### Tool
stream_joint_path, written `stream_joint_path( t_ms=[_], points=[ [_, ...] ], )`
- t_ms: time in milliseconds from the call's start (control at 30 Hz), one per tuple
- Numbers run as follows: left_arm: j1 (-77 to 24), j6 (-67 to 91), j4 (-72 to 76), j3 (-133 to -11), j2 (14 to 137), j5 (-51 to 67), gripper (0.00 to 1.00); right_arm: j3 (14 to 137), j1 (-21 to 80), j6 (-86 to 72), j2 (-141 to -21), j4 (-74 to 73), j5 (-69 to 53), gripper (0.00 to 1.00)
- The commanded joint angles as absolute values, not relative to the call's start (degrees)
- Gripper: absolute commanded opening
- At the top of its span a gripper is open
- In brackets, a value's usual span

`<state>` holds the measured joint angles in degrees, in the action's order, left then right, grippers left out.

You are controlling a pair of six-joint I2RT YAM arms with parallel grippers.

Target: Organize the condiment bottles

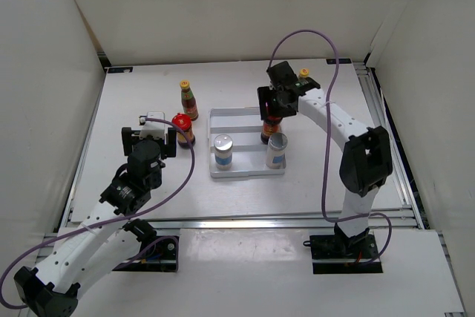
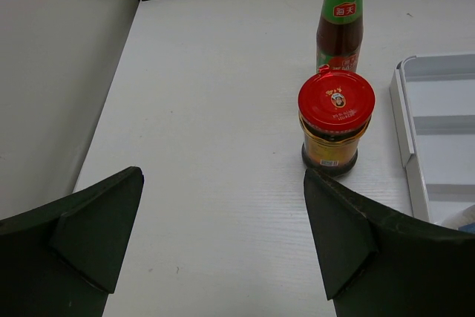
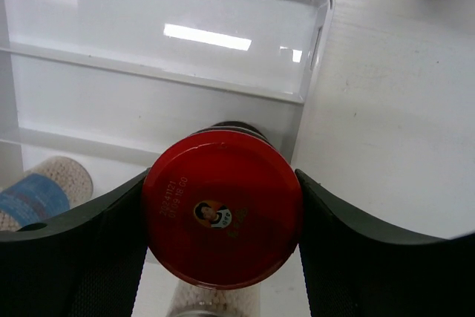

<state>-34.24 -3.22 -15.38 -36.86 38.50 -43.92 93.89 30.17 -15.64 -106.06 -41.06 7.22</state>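
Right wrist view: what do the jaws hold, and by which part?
A red-lidded jar, gripped at opposite sides of its lid, over the white tray edge.

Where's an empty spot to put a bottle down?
The tray is bare at its far end. So is the table left of the standing red-lidded jar and sauce bottle, and the strip in front of the tray. Crowded: the tray's near end, with two shakers and, close by, the held jar in the right gripper.
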Motion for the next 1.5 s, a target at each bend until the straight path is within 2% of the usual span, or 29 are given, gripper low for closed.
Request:
stream_joint_path(
  t_ms=[0,433,1000,1167,1233,1300,1333,1467],
  points=[
    [-34.4,-3.4,-14.8,-36.7,38.1,-43.2,1.00,95.1,30.5,-15.3,-107.9,-41.5,7.2,0.09],
    [-34.4,-3.4,-14.8,-36.7,38.1,-43.2,1.00,99.1,27.4,-16.5,-109.6,-43.6,4.1,0.09],
    [-34.4,-3.4,-14.8,-36.7,38.7,-43.2,1.00,98.6,26.3,-17.1,-109.1,-42.9,2.0,0.09],
    [-34.4,-3.4,-14.8,-36.7,38.7,-43.2,1.00,94.3,26.3,-18.4,-109.3,-41.3,2.0,0.27],
    [-34.4,-3.4,-14.8,-36.7,38.7,-42.6,1.00,92.1,26.3,-18.4,-107.7,-40.0,2.0,0.41],
    [-34.4,-3.4,-14.8,-36.7,38.7,-42.6,1.00,89.8,26.8,-19.0,-107.1,-39.5,2.0,0.50],
    [-34.4,-3.4,-14.8,-36.7,39.2,-42.6,1.00,89.8,26.8,-19.0,-106.4,-38.9,1.5,0.62],
    [-34.4,-3.4,-14.8,-36.7,39.7,-42.1,1.00,89.3,27.9,-19.0,-104.7,-38.9,1.5,0.79]
  ],
)
